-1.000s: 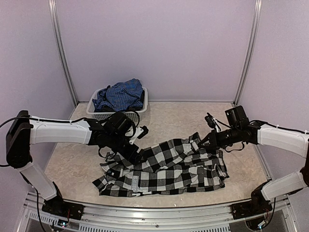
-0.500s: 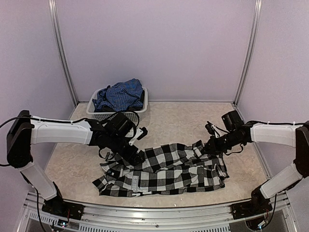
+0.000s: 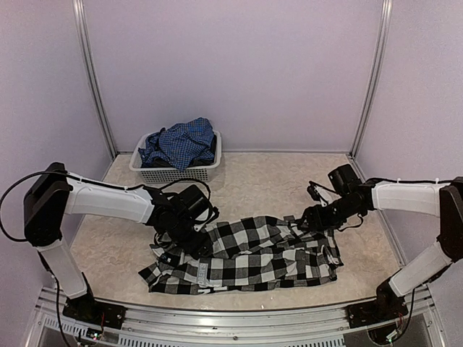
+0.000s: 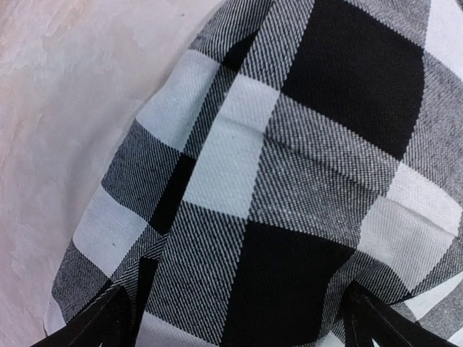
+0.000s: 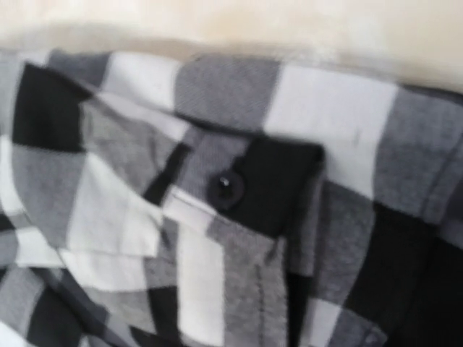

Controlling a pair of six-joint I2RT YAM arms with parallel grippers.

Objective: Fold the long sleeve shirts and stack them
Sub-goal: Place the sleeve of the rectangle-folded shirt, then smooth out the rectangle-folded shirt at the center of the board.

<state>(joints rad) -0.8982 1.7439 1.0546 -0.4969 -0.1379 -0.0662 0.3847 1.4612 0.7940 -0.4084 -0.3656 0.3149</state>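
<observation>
Spread wide at the left tool (image 4: pixel 239 322), with dark fingertips (image 4: pixel 101 324) at the two lower corners of the wrist view and only flat cloth between them, nothing pinched. Low over the left part of the black-and-white checked shirt (image 3: pixel 253 256), close enough to fill that view with big woven squares, plus a strip of bare desk (image 3: pixel 268 181) along the upper left. On to the right tool (image 3: pixel 305 217), down at the far right edge of the same shirt, beside what looks like a bunched sleeve. Cannot tell whether spread or pressed together: too small from above, and no fingers in its own wrist view. In that blurred close view, just folded check cloth and a dark button (image 5: pixel 226 186) at the edge of a black square, with pale desk along the top. Outward from both tools, the checked shirt again: rumpled and stretched sideways across the near middle of the desk, between the two arms, unfolded, full of creases. Well apart from it, at the back left of the desk, a white mesh basket (image 3: pixel 173 173), and heaped inside, rising above its rim, the blue fine-checked shirt (image 3: pixel 179 143), crumpled.
</observation>
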